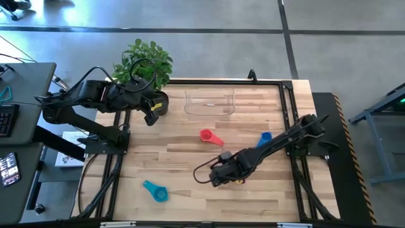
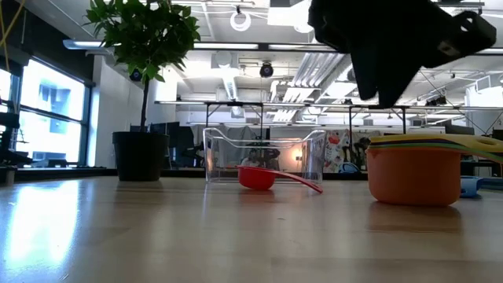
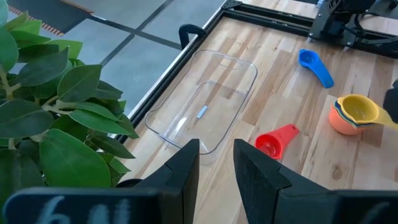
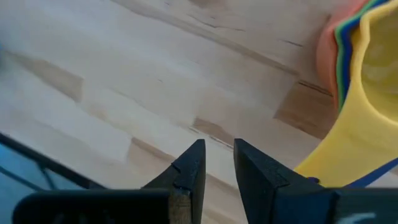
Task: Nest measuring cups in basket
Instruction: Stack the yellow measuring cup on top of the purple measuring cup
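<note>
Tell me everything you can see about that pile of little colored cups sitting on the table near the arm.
The stack of cups is several plastic measuring scoops nested one inside another: an orange one outermost at the bottom, thin green and blue rims showing between, and a yellow one on top with its flat handle sticking out sideways. It stands upright on the wooden table, outside the clear basket. The right hand is just beside it, not holding it.

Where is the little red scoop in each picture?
High view: the red cup lies mid-table, just below the clear basket.
Low view: centre, in front of the basket.
Left wrist view: beside the basket.
Right wrist view: not in it.
Shared landmark: the clear basket.
</note>
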